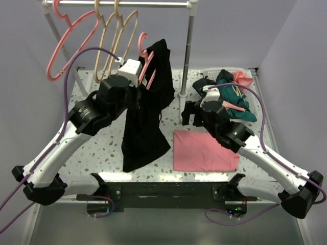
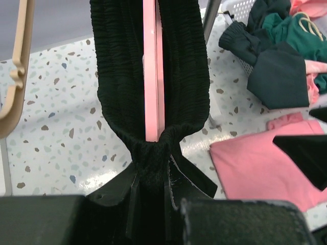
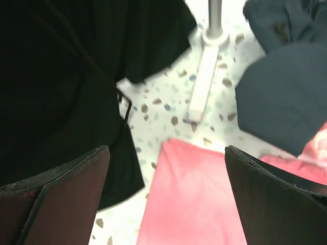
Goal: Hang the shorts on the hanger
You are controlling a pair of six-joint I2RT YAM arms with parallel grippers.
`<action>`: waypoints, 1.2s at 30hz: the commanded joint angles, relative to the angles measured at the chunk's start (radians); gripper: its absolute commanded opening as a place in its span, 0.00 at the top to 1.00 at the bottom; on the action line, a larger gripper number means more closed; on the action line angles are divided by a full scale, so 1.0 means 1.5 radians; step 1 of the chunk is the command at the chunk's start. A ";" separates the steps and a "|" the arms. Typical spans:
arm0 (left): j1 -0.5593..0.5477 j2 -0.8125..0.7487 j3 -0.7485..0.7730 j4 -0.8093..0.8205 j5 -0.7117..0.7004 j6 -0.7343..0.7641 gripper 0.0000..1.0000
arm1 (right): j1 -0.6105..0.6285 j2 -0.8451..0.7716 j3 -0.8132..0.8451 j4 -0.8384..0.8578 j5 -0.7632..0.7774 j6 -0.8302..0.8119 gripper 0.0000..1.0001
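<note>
- Left gripper (image 2: 152, 166): clamped on the hanger (image 2: 153, 76) through bunched fabric, with the pink bar rising straight out of its jaws.
- The shorts (image 1: 145, 117) drape over that bar, and the hem trails onto the table (image 1: 97, 153) below the claw.
- Right gripper (image 3: 166, 153): jaws wide apart and holding nothing, above the pink cloth (image 3: 189, 204) — shorts just to its left.
- We judge the fabric limp, light and likely to slide on smooth plastic — best to take a loose hanging edge.
</note>
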 commanded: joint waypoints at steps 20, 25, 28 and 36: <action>0.037 0.325 0.463 0.105 -0.028 0.075 1.00 | -0.062 -0.012 -0.038 -0.002 -0.125 0.059 0.01; 0.055 0.339 0.465 0.153 -0.017 0.085 1.00 | -0.062 -0.030 -0.034 -0.018 -0.126 0.055 0.01; 0.058 0.344 0.466 0.173 -0.008 0.091 1.00 | -0.062 -0.044 -0.037 -0.025 -0.118 0.049 0.01; 0.074 0.375 0.480 0.179 0.025 0.086 1.00 | -0.062 -0.060 -0.041 -0.041 -0.112 0.040 0.02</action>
